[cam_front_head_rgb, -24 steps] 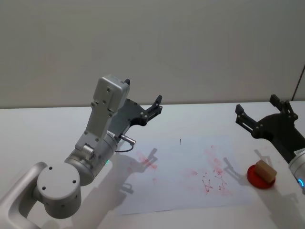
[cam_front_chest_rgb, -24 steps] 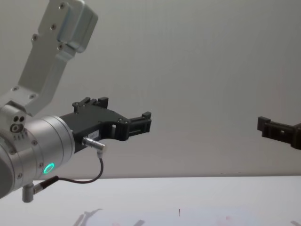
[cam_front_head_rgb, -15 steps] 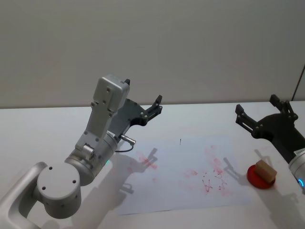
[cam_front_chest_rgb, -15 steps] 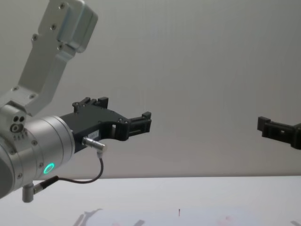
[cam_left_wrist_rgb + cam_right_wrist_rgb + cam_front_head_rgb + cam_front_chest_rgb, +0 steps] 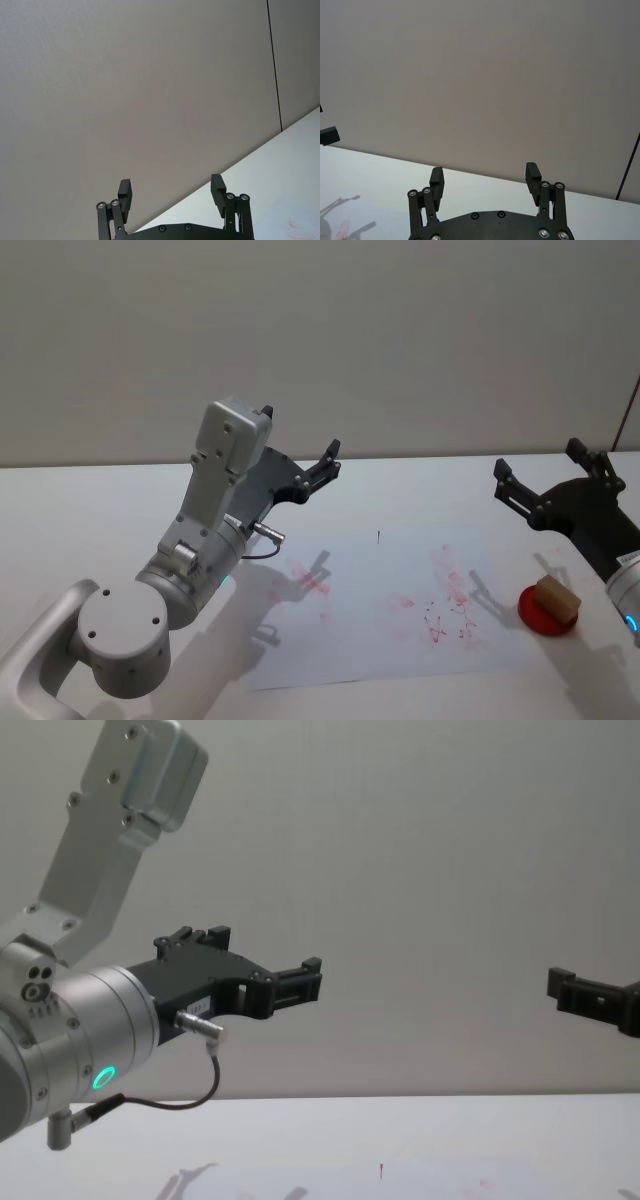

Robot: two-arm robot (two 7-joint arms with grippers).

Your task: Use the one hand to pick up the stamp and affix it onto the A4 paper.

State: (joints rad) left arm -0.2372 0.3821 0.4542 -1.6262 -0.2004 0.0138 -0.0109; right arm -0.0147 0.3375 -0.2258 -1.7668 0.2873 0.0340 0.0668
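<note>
Tan stamp (image 5: 556, 597) rests on its red pad (image 5: 534, 618) at 4 o'clock of the A4 paper (image 5: 380, 640), my right gripper (image 5: 538, 462) spread empty above; an off-centre descent could topple it; left gripper (image 5: 330, 461) idles spread at 10 o'clock.

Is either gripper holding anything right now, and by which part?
Nothing is held. The left gripper and right gripper are both open and empty; the stamp sits on its red pad.

one stamp (image 5: 557, 596) (wooden), one paper (image 5: 360, 645), one pad (image 5: 533, 614)
</note>
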